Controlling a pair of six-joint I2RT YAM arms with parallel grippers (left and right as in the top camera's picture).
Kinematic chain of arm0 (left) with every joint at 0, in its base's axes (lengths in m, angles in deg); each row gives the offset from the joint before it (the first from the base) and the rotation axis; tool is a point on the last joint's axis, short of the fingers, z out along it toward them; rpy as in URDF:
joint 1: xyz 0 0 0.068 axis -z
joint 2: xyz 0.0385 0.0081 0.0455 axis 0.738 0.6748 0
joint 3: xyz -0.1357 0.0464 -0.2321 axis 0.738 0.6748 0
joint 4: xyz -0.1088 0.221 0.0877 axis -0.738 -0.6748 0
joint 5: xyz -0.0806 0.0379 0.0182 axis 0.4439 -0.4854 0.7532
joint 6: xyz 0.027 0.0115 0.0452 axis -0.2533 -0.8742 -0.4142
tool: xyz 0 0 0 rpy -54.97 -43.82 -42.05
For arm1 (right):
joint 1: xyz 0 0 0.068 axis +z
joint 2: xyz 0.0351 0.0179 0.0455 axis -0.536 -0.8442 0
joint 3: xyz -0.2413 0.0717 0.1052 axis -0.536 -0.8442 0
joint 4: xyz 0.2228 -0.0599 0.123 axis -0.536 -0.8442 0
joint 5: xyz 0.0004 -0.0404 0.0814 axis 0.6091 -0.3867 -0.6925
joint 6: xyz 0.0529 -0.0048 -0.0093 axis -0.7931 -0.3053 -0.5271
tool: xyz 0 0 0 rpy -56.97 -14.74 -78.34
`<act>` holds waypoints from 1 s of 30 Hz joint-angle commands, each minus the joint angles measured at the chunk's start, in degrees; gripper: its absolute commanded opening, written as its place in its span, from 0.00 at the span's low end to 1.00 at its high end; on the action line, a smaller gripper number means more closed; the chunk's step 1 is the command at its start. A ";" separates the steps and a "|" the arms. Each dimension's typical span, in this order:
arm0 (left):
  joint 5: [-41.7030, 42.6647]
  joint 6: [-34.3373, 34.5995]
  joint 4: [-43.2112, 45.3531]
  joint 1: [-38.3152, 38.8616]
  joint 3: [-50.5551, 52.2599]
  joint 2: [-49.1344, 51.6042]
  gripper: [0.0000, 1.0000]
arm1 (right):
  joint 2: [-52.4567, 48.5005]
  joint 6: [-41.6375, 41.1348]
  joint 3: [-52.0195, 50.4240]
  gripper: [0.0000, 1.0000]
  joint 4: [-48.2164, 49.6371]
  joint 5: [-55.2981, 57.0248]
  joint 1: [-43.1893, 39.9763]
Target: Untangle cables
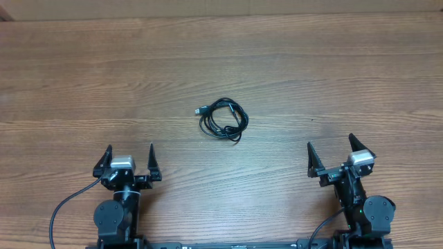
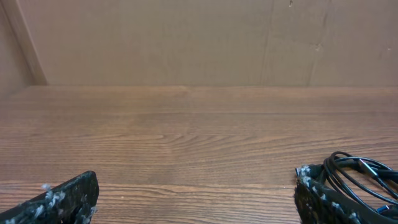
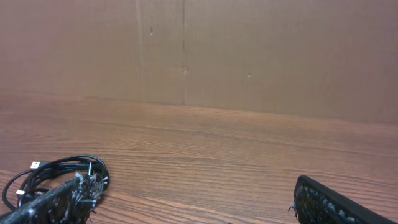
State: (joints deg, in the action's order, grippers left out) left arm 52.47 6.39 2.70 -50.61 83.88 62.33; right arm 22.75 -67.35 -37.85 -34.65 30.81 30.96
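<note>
The tabletop [image 1: 291, 62] is smooth wood grain with a dull sheen. On it, the cables [image 1: 205, 124] look like glossy black plastic; the wall [image 2: 186, 37] behind is matt brown board.

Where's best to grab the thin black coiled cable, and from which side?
Probably the small plug end jutting at the far-left edge of the thin black cable coil: it lies clear of the flat loops. Come straight down with the open left gripper, the nearer one.

The left arm [image 1: 114, 214] and the right arm [image 1: 374, 211] are folded low, well apart. The left gripper [image 1: 129, 152] is pointed straight ahead, jaws spread wide. The right gripper [image 1: 331, 144] is angled slightly inward, jaws also spread wide.
</note>
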 commanded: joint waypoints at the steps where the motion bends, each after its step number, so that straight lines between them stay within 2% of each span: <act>1: 0.00 0.70 -0.09 -0.31 0.22 -0.42 1.00 | 0.39 -0.26 -0.59 1.00 0.39 -0.26 -0.02; 4: -4.11 -3.32 0.07 -0.31 0.22 -0.42 1.00 | 0.39 -0.26 -0.59 1.00 0.39 -0.26 -0.02; 30: 1.20 -1.16 -0.11 -0.26 0.17 -0.11 1.00 | 0.24 -0.22 -0.59 1.00 0.31 -0.68 -0.02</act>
State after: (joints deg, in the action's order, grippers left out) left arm 51.53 4.68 2.63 -50.61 83.88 62.33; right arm 22.75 -67.33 -37.85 -34.65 30.39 30.96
